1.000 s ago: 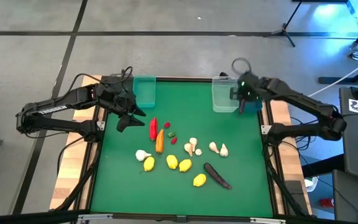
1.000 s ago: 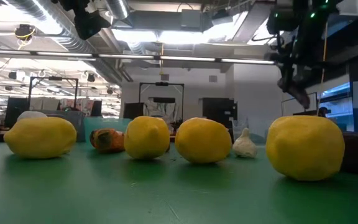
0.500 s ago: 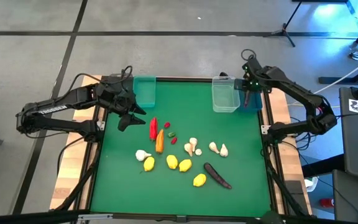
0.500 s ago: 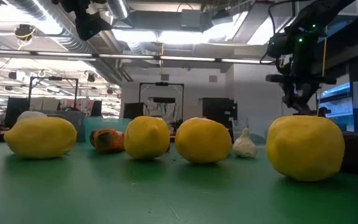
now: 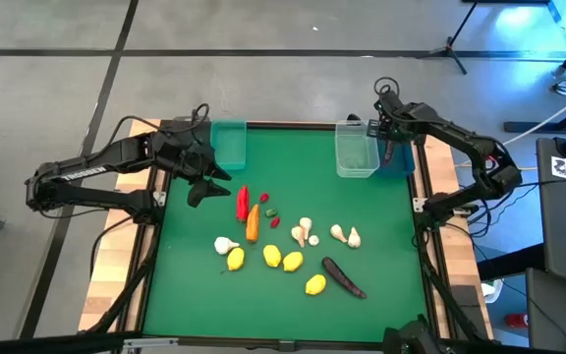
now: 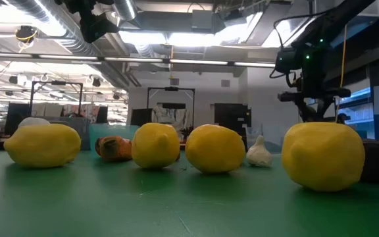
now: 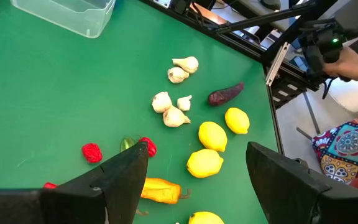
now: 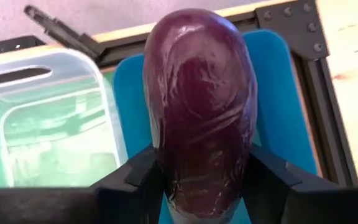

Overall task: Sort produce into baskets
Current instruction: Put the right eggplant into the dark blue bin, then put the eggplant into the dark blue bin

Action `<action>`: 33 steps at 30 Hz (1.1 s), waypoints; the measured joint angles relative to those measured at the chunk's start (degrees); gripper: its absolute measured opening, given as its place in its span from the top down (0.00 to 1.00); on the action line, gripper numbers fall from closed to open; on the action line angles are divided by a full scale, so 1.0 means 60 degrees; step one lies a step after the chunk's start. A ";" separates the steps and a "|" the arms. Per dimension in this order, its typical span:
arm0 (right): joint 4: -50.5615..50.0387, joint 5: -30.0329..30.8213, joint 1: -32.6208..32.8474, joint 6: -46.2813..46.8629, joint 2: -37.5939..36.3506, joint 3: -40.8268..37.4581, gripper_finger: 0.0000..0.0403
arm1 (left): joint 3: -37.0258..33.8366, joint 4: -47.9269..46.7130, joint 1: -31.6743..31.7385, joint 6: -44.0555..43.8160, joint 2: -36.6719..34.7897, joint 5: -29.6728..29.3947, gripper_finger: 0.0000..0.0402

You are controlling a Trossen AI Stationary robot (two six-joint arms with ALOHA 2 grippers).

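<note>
Most of the job: I judge it undone, nearly all produce sits loose on the green table.
Blue basket: directly under my load, looks empty.
Clear basket: beside it, looks empty.
Right gripper: clenched on one eggplant, hanging over the blue basket.
Left gripper: mine too, fingers apart, hovering near the teal basket.
Eggplant two: unsorted.
Lemons: four, unsorted.
Garlic bulbs: scattered.
Berries: loose.

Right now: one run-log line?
right gripper: shut on eggplant, over blue bin | left gripper: open, waiting | lemons: unsorted
</note>
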 joint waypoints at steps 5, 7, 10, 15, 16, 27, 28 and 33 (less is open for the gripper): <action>-0.0117 -0.0211 0.0004 -0.0280 -0.0004 0.0001 0.57 | 0.0000 0.0003 0.0000 0.0041 0.0000 -0.0008 0.34; -0.0158 -0.0212 0.0004 -0.0350 -0.0004 -0.0002 0.57 | 0.0000 0.0000 0.0000 0.0058 0.0000 -0.0022 0.34; -0.0157 -0.0252 0.0004 -0.0522 -0.0004 -0.0002 0.57 | 0.0000 0.0002 0.0000 0.0055 0.0000 -0.0031 0.34; -0.0155 -0.0309 0.0004 -0.0762 -0.0004 -0.0002 0.50 | 0.0000 0.0000 0.0000 0.0055 0.0000 -0.0031 0.34; -0.0155 -0.0306 0.0004 -0.0764 -0.0004 -0.0002 0.48 | 0.0000 0.0002 0.0000 0.0055 0.0000 -0.0032 0.34; -0.0063 -0.0505 0.0004 -0.0715 -0.0011 0.0087 0.36 | 0.0000 0.0000 0.0000 0.0259 0.0000 -0.0029 0.34; 0.0012 -0.0608 0.0004 -0.0764 -0.0011 0.0198 0.36 | 0.0000 0.0000 0.0000 0.0259 0.0000 -0.0029 0.34; 0.0309 -0.2206 0.0071 -0.2072 -0.0018 0.1228 0.36 | 0.0000 0.0000 0.0000 0.0262 0.0000 -0.0029 0.34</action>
